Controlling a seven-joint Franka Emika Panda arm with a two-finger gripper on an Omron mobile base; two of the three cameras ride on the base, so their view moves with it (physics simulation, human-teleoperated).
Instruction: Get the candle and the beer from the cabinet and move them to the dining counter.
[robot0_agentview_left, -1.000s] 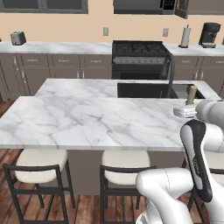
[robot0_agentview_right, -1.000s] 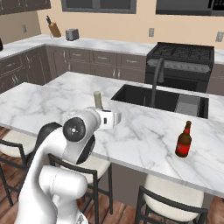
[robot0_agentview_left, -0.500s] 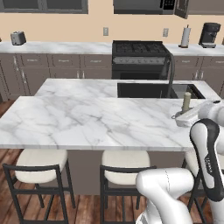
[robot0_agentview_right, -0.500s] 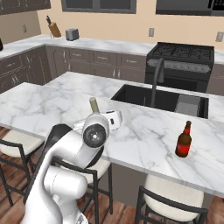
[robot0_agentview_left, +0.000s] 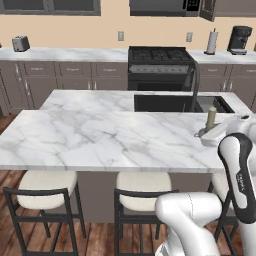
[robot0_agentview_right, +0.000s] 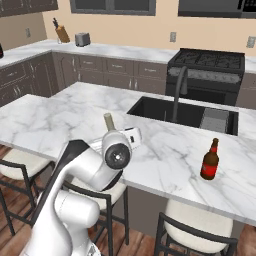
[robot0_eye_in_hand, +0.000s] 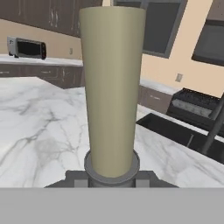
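Reference landmark: the sink (robot0_agentview_left: 175, 103), a dark basin set in the dining counter (robot0_agentview_left: 90, 135).

Left of the sink, the white marble slab is bare, which leaves plenty of set-down room. Under its overhang stand 3 cream-cushioned stools (robot0_agentview_left: 47, 182), clear of the work.

Near the front right corner of the sink in the left base view, the gripper (robot0_agentview_left: 209, 134) holds the candle (robot0_agentview_left: 211, 118) upright over the marble. The jaws are closed on the candle's dark round base; the hand view shows the pale stick (robot0_eye_in_hand: 113, 87) rising straight from the holder, with the fingers at either side of it. Gripping at the base rather than the stick is judged sensible: it keeps the wax unmarked and lets the holder meet the slab flat. Whether the base already touches the marble cannot be told.

Further along from the sink in the right base view, near the counter's front edge, the beer (robot0_agentview_right: 210, 160) stands upright on the slab, well apart from the candle (robot0_agentview_right: 108, 121). It needs no further handling.

Judgement: 1 of 2 items is delivered. The candle is over its destination; the remaining step is to lower and release it. Risk: tipping if released while tilted
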